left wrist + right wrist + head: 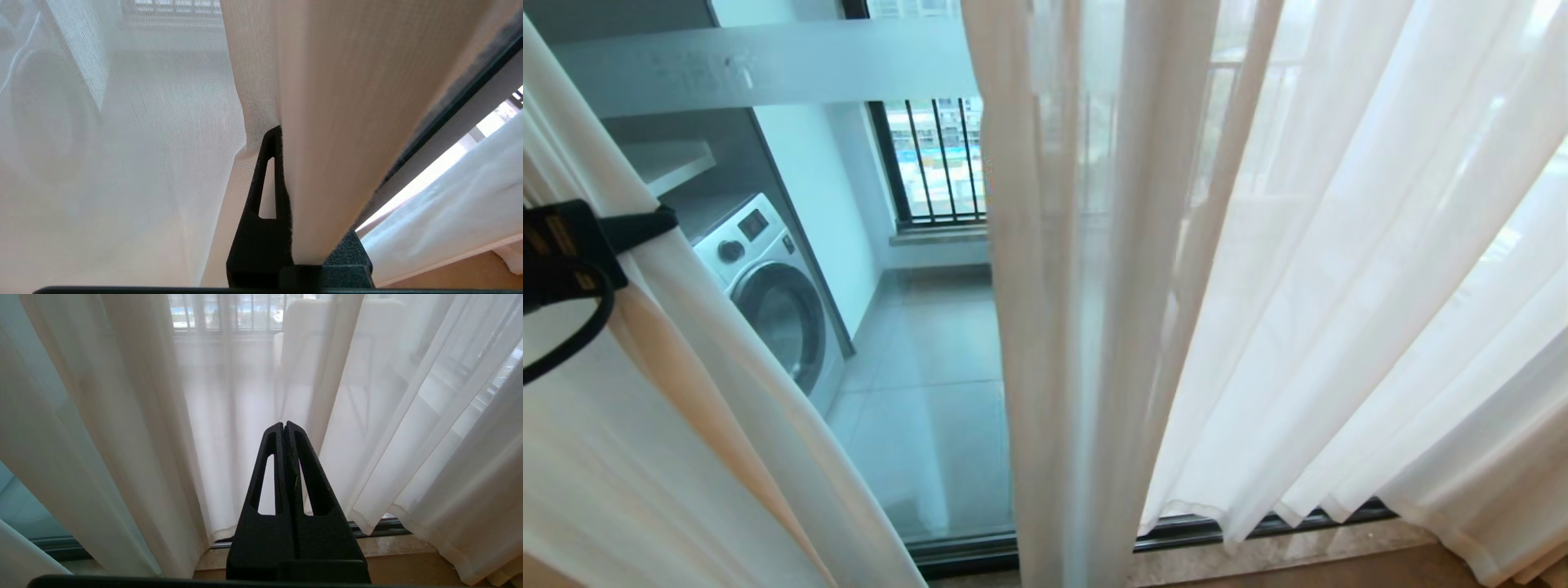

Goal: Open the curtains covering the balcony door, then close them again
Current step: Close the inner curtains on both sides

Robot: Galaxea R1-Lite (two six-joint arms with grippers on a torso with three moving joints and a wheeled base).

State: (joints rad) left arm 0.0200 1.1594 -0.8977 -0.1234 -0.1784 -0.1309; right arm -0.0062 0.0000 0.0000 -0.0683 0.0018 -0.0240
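Already the sheer white, softly folded curtains (1339, 327) are parted: one panel at nine o'clock in the head view, one from twelve to three, with the dark-framed glass balcony door (915, 392) bare between. The left gripper (621, 237) has its jaws clamped on the nine-o'clock panel's fold. A hard tug could slip the thin fabric free or strain its hangers. The right gripper (284, 426), jaws pressed together and empty, faces the other panel.
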